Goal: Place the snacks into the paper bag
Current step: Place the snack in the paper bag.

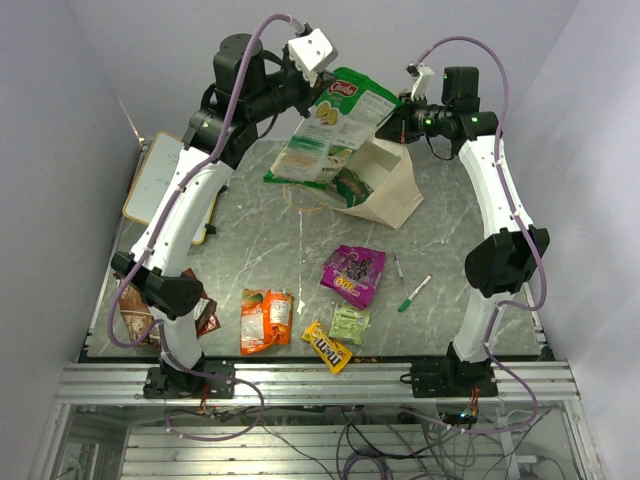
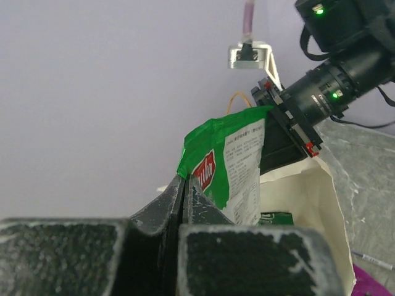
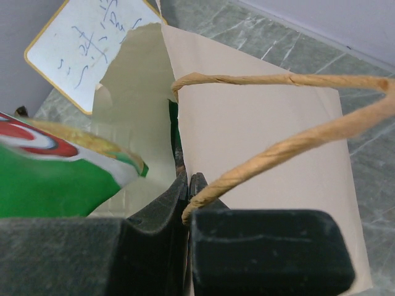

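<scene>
My left gripper (image 1: 322,82) is shut on the top corner of a large green snack bag (image 1: 330,135), which hangs in the air over the mouth of the cream paper bag (image 1: 392,195); the green bag also shows in the left wrist view (image 2: 231,166). My right gripper (image 1: 395,118) is shut on the paper bag's rim (image 3: 203,132) and holds it open. Another green packet (image 2: 274,217) lies inside the bag. On the table lie a purple pouch (image 1: 353,272), an orange bag (image 1: 264,319), a yellow M&M's packet (image 1: 327,346), a pale green packet (image 1: 350,323) and a brown bag (image 1: 135,322).
A wood-framed whiteboard (image 1: 155,185) lies at the left edge, also in the right wrist view (image 3: 86,43). Two marker pens (image 1: 414,292) lie right of the purple pouch. The bag's twisted handle (image 3: 290,132) loops over my right fingers. White walls close the sides.
</scene>
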{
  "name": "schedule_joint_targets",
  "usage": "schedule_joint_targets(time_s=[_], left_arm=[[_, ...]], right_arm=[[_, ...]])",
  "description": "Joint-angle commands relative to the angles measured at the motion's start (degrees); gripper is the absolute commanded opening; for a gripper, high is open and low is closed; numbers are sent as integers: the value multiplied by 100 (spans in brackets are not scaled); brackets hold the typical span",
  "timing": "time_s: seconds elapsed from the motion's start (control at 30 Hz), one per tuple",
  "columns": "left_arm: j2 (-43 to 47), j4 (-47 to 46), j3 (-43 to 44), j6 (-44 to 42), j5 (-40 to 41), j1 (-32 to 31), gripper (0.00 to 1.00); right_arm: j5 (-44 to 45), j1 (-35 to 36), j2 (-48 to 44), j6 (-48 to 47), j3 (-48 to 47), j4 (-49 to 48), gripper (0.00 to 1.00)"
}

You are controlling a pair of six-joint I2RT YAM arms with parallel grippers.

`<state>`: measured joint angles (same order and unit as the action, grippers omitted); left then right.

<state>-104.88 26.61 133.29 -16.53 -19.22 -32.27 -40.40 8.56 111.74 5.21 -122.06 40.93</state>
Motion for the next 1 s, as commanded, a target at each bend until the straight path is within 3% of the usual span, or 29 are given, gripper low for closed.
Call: schedule_joint_targets(time_s=[0.0,0.2,0.43,0.63,0.97], left_arm=[[175,-220,-95,795,1688,-281,7],[-54,-469,378,1816,2827,-288,7],[-282,-504,809,2924,3354,-337,7],[-411,-415,936,3735,4325,-385,7],[-939,-734,1224,4303,4757,-406,7]], right_arm=[[292,145,-256,776,36,-705,0],[544,317,-387,1135,526,-1251,0],[714,357,-478,1491,587,-1626,0],[832,372,-557,1977,864,-2074,0],[804,561,-576,2399,1082,-2517,0]])
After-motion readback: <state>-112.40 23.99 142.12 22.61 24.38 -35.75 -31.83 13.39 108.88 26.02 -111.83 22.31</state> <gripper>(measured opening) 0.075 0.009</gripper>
